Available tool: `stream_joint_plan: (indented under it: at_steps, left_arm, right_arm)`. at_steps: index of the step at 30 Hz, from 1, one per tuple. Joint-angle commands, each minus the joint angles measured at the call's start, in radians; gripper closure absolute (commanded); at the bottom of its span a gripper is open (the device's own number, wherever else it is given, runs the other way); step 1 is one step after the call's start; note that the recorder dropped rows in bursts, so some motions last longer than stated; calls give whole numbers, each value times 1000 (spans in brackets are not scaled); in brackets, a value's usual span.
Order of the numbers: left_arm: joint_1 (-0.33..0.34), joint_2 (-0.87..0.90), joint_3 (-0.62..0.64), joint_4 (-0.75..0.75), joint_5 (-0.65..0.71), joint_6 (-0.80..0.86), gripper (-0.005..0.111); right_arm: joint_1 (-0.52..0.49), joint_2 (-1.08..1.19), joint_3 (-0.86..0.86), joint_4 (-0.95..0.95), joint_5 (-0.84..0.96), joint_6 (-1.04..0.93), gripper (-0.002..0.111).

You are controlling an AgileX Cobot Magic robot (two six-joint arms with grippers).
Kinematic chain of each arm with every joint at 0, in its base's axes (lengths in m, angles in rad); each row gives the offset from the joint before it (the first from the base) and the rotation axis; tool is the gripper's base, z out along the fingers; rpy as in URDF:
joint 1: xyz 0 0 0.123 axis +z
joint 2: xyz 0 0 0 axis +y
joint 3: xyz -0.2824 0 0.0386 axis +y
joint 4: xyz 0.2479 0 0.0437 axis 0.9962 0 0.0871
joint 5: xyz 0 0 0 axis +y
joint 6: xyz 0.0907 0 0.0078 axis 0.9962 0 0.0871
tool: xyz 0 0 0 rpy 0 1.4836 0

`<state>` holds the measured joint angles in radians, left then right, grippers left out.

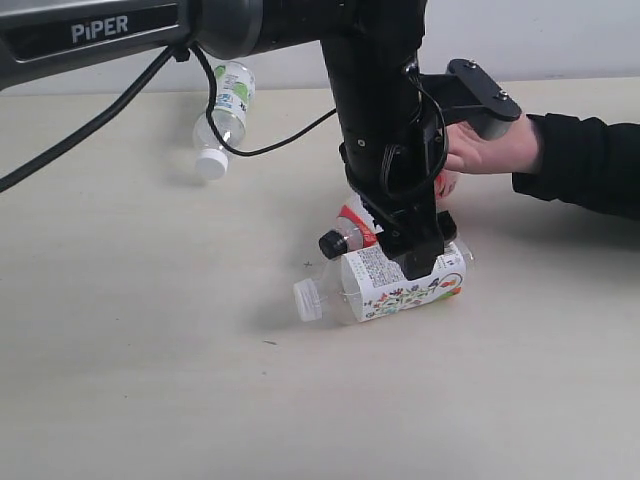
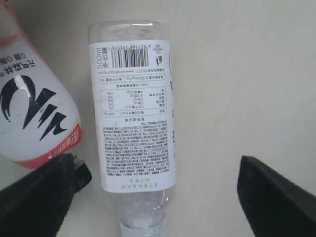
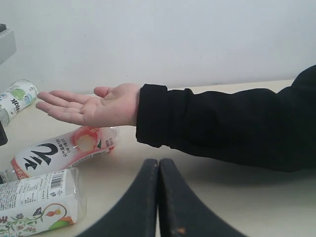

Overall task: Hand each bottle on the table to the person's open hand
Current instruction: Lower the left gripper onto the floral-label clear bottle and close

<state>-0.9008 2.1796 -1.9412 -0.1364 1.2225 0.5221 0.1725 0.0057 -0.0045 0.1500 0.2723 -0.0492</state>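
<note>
The floral-label bottle (image 1: 400, 287) lies on its side on the table (image 1: 150, 390), white cap to the left. My left gripper (image 1: 415, 258) is low over it and open; in the left wrist view its fingers (image 2: 34, 197) straddle the bottle (image 2: 133, 113) without touching. The black-capped red-white bottle (image 1: 350, 235) lies just behind, beside one finger (image 2: 29, 113). A green-label bottle (image 1: 226, 115) lies at the back left. The person's open hand (image 1: 490, 150) is held palm up behind my left arm (image 3: 89, 106). My right gripper (image 3: 159, 165) is shut and empty. A fourth bottle does not show.
The person's black-sleeved forearm (image 1: 585, 165) stretches in from the right, just above the table. My left arm (image 1: 370, 90) and its cable (image 1: 100, 125) cross the back of the scene. The wall (image 3: 163, 34) stands behind the table's far edge.
</note>
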Motion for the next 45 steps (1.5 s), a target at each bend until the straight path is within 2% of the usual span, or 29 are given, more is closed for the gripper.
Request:
stream_joint_plan:
  at_steps: [1, 10, 18, 31, 40, 45]
  left_arm:
    - [-7, 3, 2, 0, -1, -3, 21]
    - [-7, 81, 2, 82, -1, -5, 21]
    - [-7, 108, 2, 82, -3, -5, 21]
    - [-7, 136, 2, 59, -5, -5, 22]
    - [-7, 136, 2, -35, -38, 21, 22]
    - [-7, 136, 2, -7, -36, 21, 22]
  right_arm:
    - [-5, -6, 5, 1, -5, 2, 108]
    - [-5, -6, 5, 1, -5, 2, 108]
    - [-5, -6, 5, 1, -5, 2, 108]
    - [-5, -6, 5, 1, -5, 2, 108]
    - [-5, -6, 5, 1, -5, 2, 108]
    - [-5, -6, 5, 1, -5, 2, 108]
